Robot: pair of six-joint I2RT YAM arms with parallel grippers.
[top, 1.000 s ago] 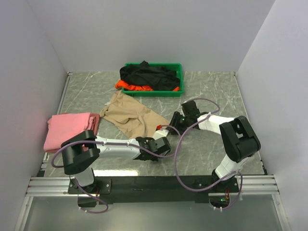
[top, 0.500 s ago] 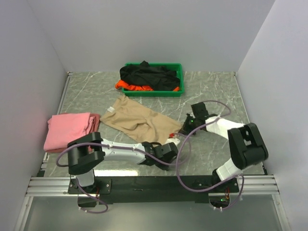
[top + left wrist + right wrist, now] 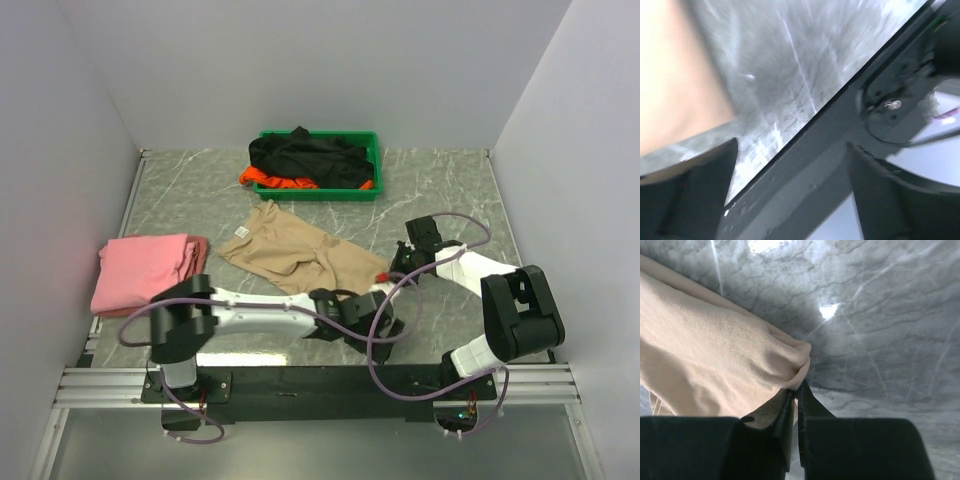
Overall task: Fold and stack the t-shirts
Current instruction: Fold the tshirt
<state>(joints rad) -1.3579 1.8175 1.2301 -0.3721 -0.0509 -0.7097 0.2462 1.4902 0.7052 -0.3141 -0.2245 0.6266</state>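
**Desk:** From above, what lies on the counter (image 3: 450, 190)?

**Photographer:** It is a grey, marble-veined surface. A beige shirt (image 3: 295, 250), soft and rumpled, sprawls at the centre. A pink shirt (image 3: 145, 268) sits folded in a flat slab at the left edge. At the back, a green plastic tray (image 3: 330, 193) holds a heaped black shirt (image 3: 310, 158), with an orange shirt (image 3: 268, 181) spilling out beneath it.

**Desk:** And the arms?

**Photographer:** The left arm stretches low and rightward along the front. The left hand (image 3: 380, 322) is near the counter's front edge, just beside the beige shirt's near hem. The right arm folds back, and the right hand (image 3: 392, 268) meets that shirt's right corner.

**Desk:** The left wrist camera?

**Photographer:** Blurred. Its dark fingers (image 3: 690, 195) stand wide apart with nothing between them, over grey counter and a black front rail (image 3: 825, 150). Beige cloth fills the upper left.

**Desk:** The right wrist?

**Photographer:** The jaws are nearly together, pinching a folded edge of the fine-ribbed beige knit. The cloth drapes away to the left above the veined counter.
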